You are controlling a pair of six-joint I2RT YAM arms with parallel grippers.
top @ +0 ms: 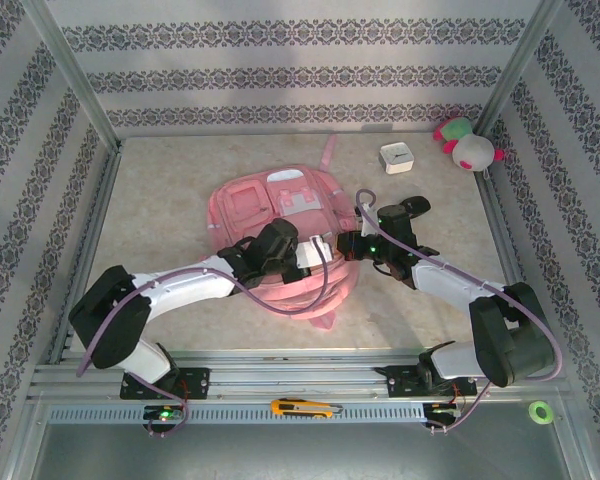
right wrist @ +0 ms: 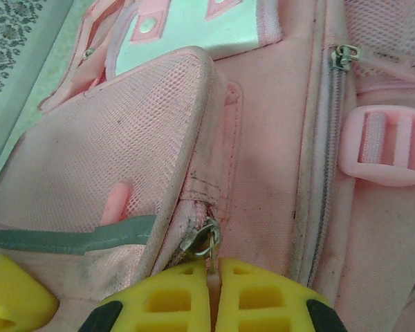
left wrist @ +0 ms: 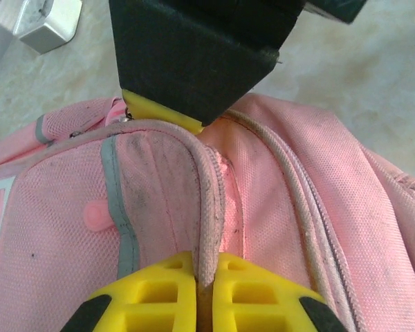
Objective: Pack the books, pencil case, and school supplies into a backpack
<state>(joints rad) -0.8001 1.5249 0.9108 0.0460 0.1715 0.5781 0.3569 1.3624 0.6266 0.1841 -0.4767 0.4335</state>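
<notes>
I see the pink backpack (top: 270, 205) lying flat mid-tabletop (top: 160, 200), its contents hidden, with my left end effector (left wrist: 205, 280) clamped on its piped edge (left wrist: 211, 200) and my right end effector (right wrist: 211, 287) pinching a zipper pull (right wrist: 205, 243), both arms reaching inward over it.

We are looking at a robotics lab test cell rather than a lived-in room: bare aluminium posts (top: 75, 75) frame flat panels (top: 300, 70) papered with a repeating grey damask stripe, which stand as walls round a table (top: 160, 190) with a pale marbled top. The left arm (top: 170, 290) and the right arm (top: 460, 280), both white and black, are bolted to slotted aluminium rails (top: 300, 372) at the near edge, with purple cables (top: 557, 345) looping off them. On the metal ledge (top: 180, 445) in front we see a yellow utility knife (top: 302, 407) and a roll of green tape (top: 540, 410).
</notes>
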